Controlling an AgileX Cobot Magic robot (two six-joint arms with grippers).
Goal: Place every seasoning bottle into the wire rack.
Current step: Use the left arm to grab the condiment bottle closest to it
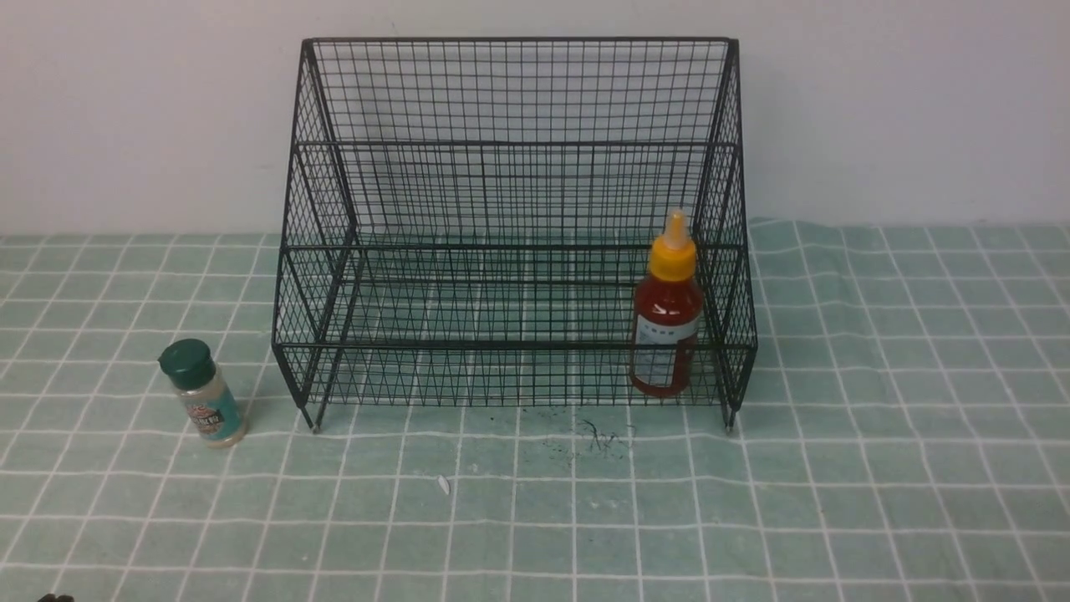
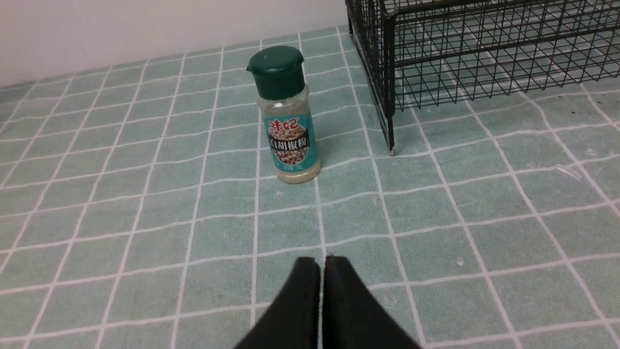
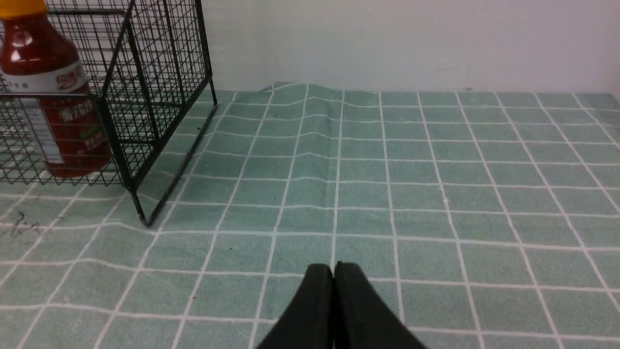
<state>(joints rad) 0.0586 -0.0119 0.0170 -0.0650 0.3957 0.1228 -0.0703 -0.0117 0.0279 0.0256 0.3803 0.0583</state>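
Nearest, the shaker jar point(image 1: 201, 393) is standing outside the wire rack point(image 1: 514, 144) in front view, the sauce bottle point(image 1: 666, 334) inside. Left wrist view is adding the left gripper point(image 2: 322, 264), closed and empty, jar ahead of its fingers, apart. Right wrist view: right gripper point(image 3: 333, 269) closed too, bottle well beyond its fingers.

Black wire-mesh rack point(image 1: 518, 92) reads as thin coated metal; the red sauce bottle with yellow-orange cap point(image 1: 666, 330) is glossy plastic, paper label; small clear shaker jar point(image 1: 203, 395), smooth green plastic cap; pale green checked tablecloth point(image 1: 878, 418) is matt, rumpled cloth
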